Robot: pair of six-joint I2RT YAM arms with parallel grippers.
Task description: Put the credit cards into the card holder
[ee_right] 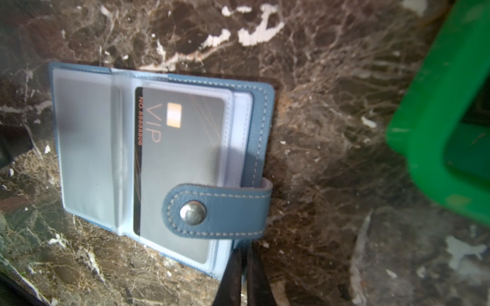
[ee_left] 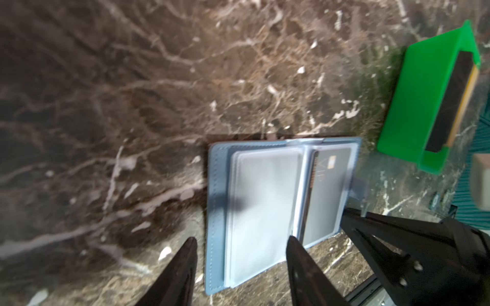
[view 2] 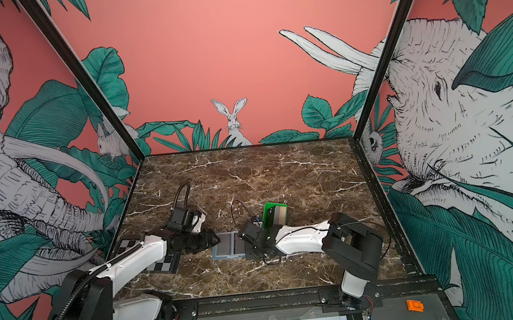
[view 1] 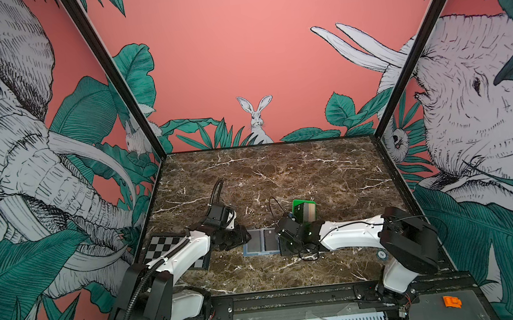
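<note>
The slate-blue card holder (view 1: 254,243) (view 2: 225,246) lies open on the marble table. A black VIP credit card (ee_right: 183,159) (ee_left: 328,190) sits inside its right clear sleeve; the left sleeve (ee_left: 262,212) looks empty. More credit cards (view 1: 307,212) (view 2: 278,214), grey and tan, stand in a green tray. My left gripper (ee_left: 241,239) (view 1: 246,238) is open, its fingers straddling the holder's left page and holding nothing. My right gripper (ee_right: 244,251) (view 1: 279,239) is shut, tips against the holder's right edge below the snap tab (ee_right: 214,209).
The green tray (view 1: 295,204) (ee_left: 413,100) (ee_right: 437,106) stands just behind the right gripper. A checkerboard plate (view 1: 160,246) lies under the left arm. An orange part (view 1: 452,302) rests on the front ledge. Walls enclose the table on three sides.
</note>
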